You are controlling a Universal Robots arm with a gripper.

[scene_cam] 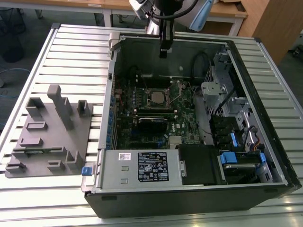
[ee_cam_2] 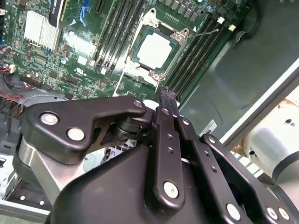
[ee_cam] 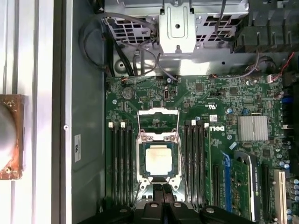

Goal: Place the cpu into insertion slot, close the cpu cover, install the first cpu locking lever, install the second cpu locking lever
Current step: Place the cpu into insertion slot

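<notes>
- Table (scene_cam: 57, 52) of ribbed silver-grey metal slats: one, carrying one black-and-grey open computer case (scene_cam: 189, 201) and, toward the exterior view's left, one grey moulded plastic fixture (scene_cam: 47, 132)
- Green circuit board (scene_cam: 124, 125) on the case floor: one, with long black memory slots (ee_cam: 122, 158) flanking the socket on both sides, their long axes parallel
- Black two-fingered pincer (scene_cam: 164, 49) (ee_cam: 163, 185) (ee_cam_2: 167, 96): one, hanging high over the case's far wall in the exterior view; in both wrist views its fingers are pressed together with nothing between them
- Thin silvery square cpu cover (ee_cam: 159, 112) with a large cut-out: one, swung open so the board shows through it; in the first wrist view the pincer tips, the socket and the cover stand in one row, socket in the middle, and that row runs along the memory slots' long axis
- Small square insertion slot (ee_cam: 176, 158) with a silvery rim: one; in the exterior view it lies nearer the camera than the pincer, a touch toward the exterior view's left, well apart and much lower
- Small flat cpu (ee_cam: 159, 158) (ee_cam_2: 154, 49) (scene_cam: 155, 98) with a dull silver-grey top: one, lying flat inside the insertion slot with its edges parallel to the rim, so the seating looks done and the cover not yet closed
- Locking levers: the wire rods by the socket are too fine to count with certainty
</notes>
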